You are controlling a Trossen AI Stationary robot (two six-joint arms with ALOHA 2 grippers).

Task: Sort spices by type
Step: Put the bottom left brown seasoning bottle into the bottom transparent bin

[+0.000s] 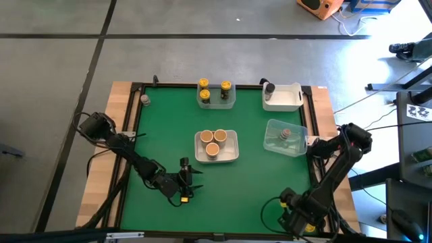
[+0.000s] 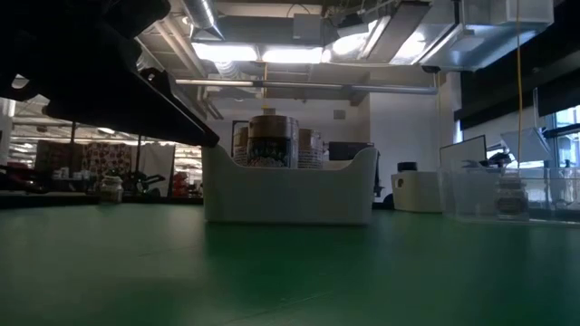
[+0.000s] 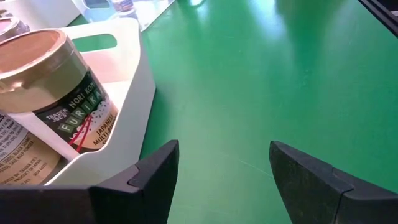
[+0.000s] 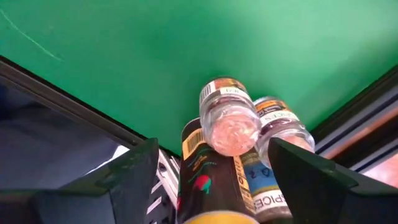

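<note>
Green felt table [image 1: 169, 135]: white rectangular plastic tub [image 1: 233, 154] at centre holds three tan-capped cylindrical spice jars [image 1: 214, 140], grouped by type. Left gripper [image 1: 183, 181] just beside it, jaws wide, empty. Right gripper [image 4: 211, 180] jaws wide over loose jars at the near right edge, apparently next pick.

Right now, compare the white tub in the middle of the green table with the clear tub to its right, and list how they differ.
The white rectangular plastic tub is opaque; the clear rectangular plastic tub is see-through. The white tub holds three tan-capped jars; the clear tub shows only one grey-capped jar. The white tub sits mid-table; the clear tub lies by the right edge, slightly skewed. Both are open-topped tubs resting on the green table.
</note>
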